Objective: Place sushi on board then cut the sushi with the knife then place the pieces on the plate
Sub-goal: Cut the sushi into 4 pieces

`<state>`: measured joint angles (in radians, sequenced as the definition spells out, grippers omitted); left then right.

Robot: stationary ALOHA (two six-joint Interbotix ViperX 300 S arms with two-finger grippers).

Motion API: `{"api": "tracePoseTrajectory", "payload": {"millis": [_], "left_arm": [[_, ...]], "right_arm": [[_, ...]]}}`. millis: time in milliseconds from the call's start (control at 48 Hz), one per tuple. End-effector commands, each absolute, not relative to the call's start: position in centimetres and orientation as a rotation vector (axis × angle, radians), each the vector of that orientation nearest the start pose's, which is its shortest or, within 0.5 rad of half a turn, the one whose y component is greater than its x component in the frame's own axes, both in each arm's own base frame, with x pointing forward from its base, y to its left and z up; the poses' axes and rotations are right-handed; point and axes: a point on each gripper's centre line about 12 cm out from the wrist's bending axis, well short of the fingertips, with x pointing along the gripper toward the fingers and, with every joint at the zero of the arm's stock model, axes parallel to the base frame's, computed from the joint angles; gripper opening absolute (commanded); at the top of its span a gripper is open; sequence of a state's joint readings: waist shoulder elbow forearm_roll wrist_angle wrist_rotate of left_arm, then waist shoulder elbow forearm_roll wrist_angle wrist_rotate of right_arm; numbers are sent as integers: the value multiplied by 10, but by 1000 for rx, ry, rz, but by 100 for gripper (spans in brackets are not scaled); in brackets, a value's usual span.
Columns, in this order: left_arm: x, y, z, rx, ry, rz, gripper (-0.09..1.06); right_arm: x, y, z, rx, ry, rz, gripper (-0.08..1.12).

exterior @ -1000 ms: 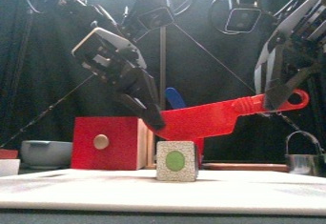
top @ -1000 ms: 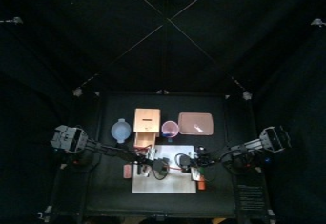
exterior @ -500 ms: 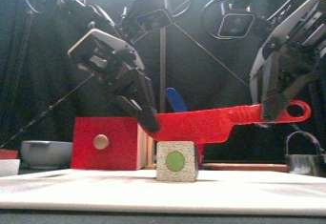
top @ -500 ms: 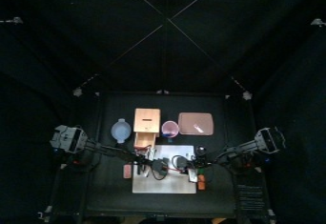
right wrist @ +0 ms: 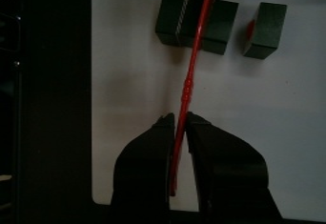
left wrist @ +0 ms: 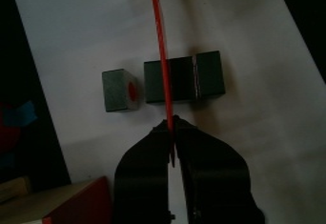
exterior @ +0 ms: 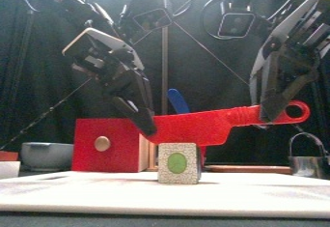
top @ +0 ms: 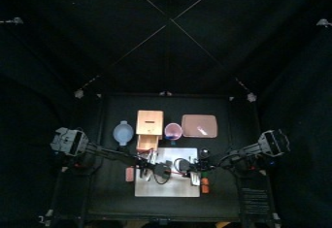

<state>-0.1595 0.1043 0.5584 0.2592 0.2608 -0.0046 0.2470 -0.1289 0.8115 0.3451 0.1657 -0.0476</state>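
The white board (exterior: 258, 197) lies at the front of the desk (top: 111, 201), under both sets of fingers. The sushi (exterior: 178, 161) is on it, right below the fingers. The wrist cameras show one small piece (left wrist: 121, 88) a little apart from a bigger chunk (left wrist: 185, 77). So putting the sushi on the board is done, and one cut looks done too.

The red knife (exterior: 213, 125) hangs edge down over the bigger chunk. The left fingers (left wrist: 159, 144) are pressed together on its blade end. The right fingers (right wrist: 169, 132) are pressed together on its handle end. The blade is very close to the top of the sushi. I cannot tell if it touches.

Behind the fingers stand a wooden box (exterior: 110, 144) with a red front and a grey bowl (exterior: 45, 155). Further back, a bit toward the right fingers, lies the pink plate (top: 199, 125). No sushi is on it.

I think the bigger chunk needs another cut. After that, all the pieces have to go onto the plate. So the job looks about half done.
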Motion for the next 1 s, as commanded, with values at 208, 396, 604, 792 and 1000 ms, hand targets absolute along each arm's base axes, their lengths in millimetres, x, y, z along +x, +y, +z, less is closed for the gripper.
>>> {"api": "tracePoseTrajectory", "payload": {"millis": [208,396,604,792,1000], "left_arm": [[400,-49,135,330,907,-186,37],[400,-51,124,331,935,-192,37],[399,-55,122,305,941,-194,37],[402,-60,141,306,891,-200,37],[403,-58,163,331,831,-197,37]], "right_arm": [[329,99,154,179,868,185,46],[331,102,139,175,911,180,46],[334,107,141,175,905,191,46],[339,110,159,176,860,209,46],[339,108,179,161,808,223,46]]}}
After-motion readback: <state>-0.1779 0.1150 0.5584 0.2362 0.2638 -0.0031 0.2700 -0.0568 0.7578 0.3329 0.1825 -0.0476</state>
